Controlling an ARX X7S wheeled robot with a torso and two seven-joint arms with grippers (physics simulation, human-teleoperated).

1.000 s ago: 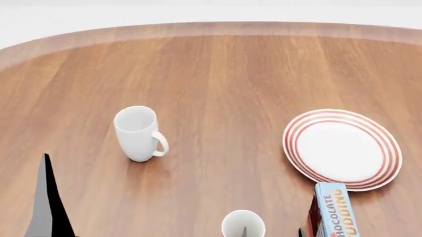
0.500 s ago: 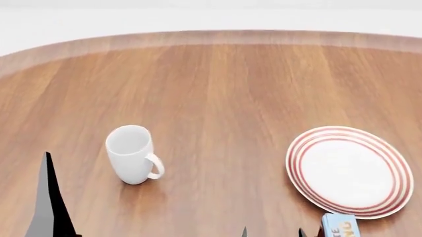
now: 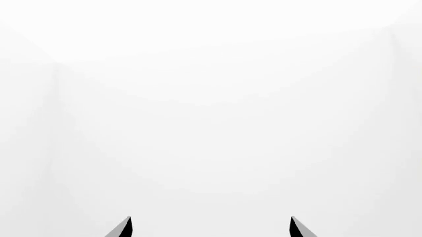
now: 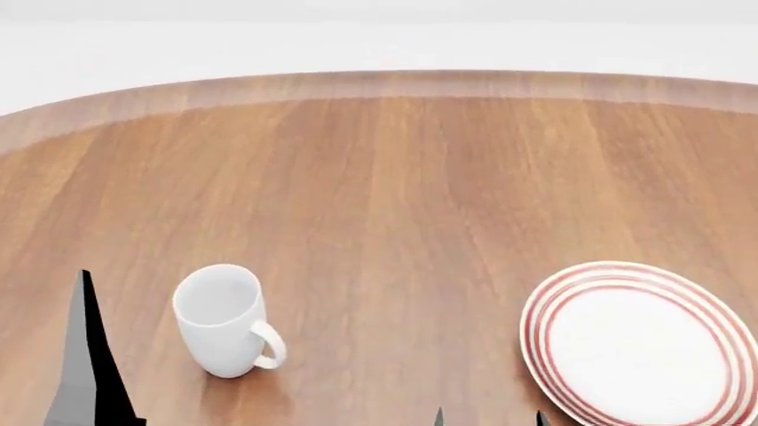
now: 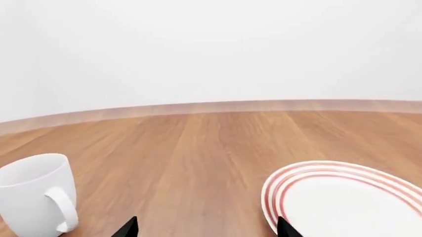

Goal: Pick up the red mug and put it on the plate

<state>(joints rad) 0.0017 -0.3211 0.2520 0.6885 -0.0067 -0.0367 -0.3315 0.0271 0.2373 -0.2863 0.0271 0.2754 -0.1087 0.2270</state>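
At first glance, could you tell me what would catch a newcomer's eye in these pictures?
The round white plate with red rings stands out most, lying empty on the wooden table at the head view's lower right. Next comes the plain white mug, upright at the lower left with its handle turned toward the plate. No red mug shows in any view, and the left wrist view is almost blank white.

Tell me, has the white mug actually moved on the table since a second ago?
No. The white mug keeps its spacing from the plate; both slid down the head view together, so the camera tilted.
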